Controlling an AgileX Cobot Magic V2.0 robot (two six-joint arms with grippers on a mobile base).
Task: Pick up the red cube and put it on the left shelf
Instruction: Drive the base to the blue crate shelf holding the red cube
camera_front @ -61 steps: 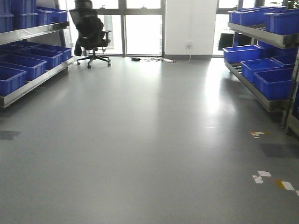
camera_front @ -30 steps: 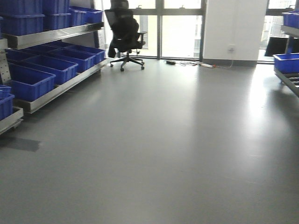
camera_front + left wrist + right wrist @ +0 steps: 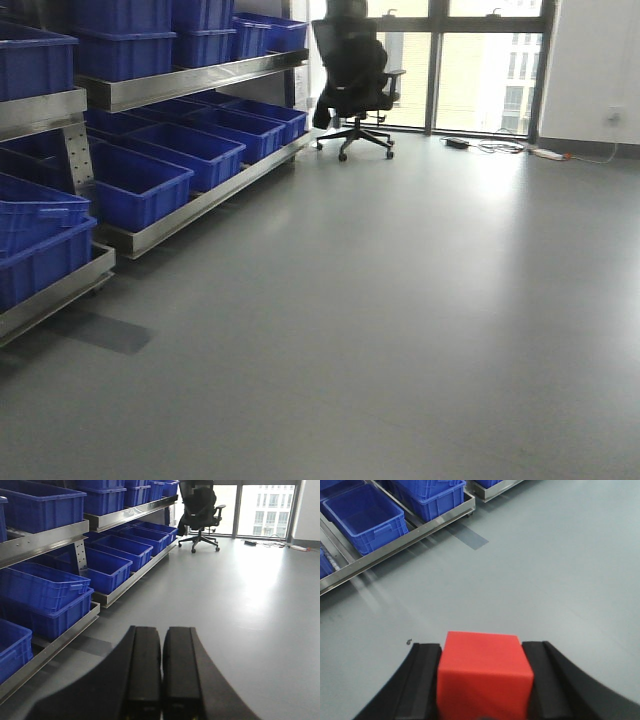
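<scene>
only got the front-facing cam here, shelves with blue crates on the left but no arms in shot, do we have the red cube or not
Observer: Yes. The right wrist view shows the red cube clamped in the right gripper, held above bare floor.
Operator: and the left arm, carrying anything
Observer: No. In the left wrist view the left gripper is shut with nothing in it, and the left shelf runs along its left side.
</scene>
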